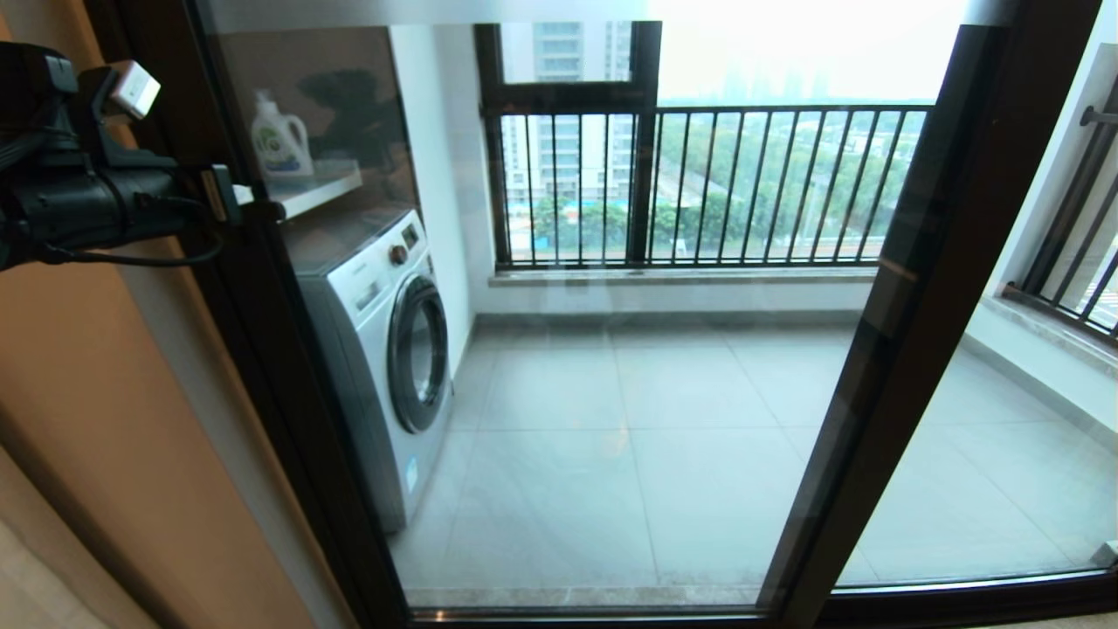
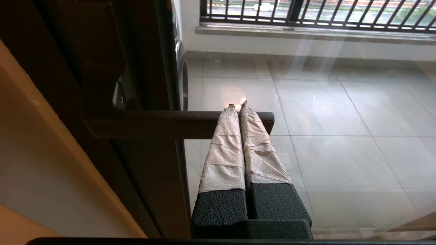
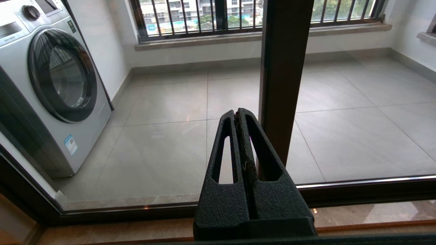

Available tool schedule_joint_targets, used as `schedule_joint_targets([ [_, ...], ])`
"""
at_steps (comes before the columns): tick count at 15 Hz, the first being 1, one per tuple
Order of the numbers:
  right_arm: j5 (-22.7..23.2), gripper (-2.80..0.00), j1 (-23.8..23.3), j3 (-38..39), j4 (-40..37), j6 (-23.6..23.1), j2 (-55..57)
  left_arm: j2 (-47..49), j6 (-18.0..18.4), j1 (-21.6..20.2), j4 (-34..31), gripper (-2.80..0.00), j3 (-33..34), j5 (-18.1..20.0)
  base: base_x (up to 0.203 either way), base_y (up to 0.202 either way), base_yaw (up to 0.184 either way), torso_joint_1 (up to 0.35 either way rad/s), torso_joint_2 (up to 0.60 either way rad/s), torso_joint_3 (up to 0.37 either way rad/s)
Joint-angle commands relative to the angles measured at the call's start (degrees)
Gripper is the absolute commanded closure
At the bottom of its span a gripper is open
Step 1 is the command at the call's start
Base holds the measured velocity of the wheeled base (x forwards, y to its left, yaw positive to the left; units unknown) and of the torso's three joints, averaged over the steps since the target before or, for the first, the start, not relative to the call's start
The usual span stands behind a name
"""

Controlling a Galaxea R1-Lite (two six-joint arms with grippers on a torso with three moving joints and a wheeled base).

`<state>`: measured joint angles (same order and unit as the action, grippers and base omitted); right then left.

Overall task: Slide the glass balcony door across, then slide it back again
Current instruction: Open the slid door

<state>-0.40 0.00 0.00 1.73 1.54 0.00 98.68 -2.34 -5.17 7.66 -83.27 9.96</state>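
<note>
Glass in a slim dark metal frame, the glass balcony door [image 1: 611,367] fills the view ahead: probably heavy, rigid, fragile. Left gripper [image 2: 238,108], fingers pressed together, lies across its bar handle [image 2: 163,124], the sensible purchase; right gripper [image 3: 239,115], likewise closed, idles low

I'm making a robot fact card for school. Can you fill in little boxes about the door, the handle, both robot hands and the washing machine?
Door: glass balcony door, dark frame, pane in front of the balcony
Handle: dark bar handle on its left upright
Left gripper: shut, fingers lying across the bar's free end
Right gripper: shut, holding nothing, low before the glass
Washing machine: white, on the balcony's left side
</note>
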Motion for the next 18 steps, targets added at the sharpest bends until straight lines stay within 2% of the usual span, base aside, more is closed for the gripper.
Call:
schedule_joint_targets([
  [1, 0.0, 0.00, 0.0, 0.5, 0.0, 0.0, 0.0, 1.0, 0.1, 0.0, 0.0, 0.00, -1.4, 0.0, 0.000, 0.000, 0.000, 0.000, 0.00, 0.000],
  [10, 0.0, 0.00, 0.0, 0.5, 0.0, 0.0, 0.0, 3.1, 0.1, -0.3, 0.0, 0.00, -2.6, -0.4, 0.000, 0.000, 0.000, 0.000, 0.00, 0.000],
  [14, 0.0, 0.00, 0.0, 0.5, 0.0, 0.0, 0.0, 2.7, 2.4, -0.9, 0.0, 0.00, 0.4, -0.3, 0.000, 0.000, 0.000, 0.000, 0.00, 0.000],
  [18, 0.0, 0.00, 0.0, 0.5, 0.0, 0.0, 0.0, 3.0, 2.5, -1.1, 0.0, 0.00, 1.6, -0.3, 0.000, 0.000, 0.000, 0.000, 0.00, 0.000],
])
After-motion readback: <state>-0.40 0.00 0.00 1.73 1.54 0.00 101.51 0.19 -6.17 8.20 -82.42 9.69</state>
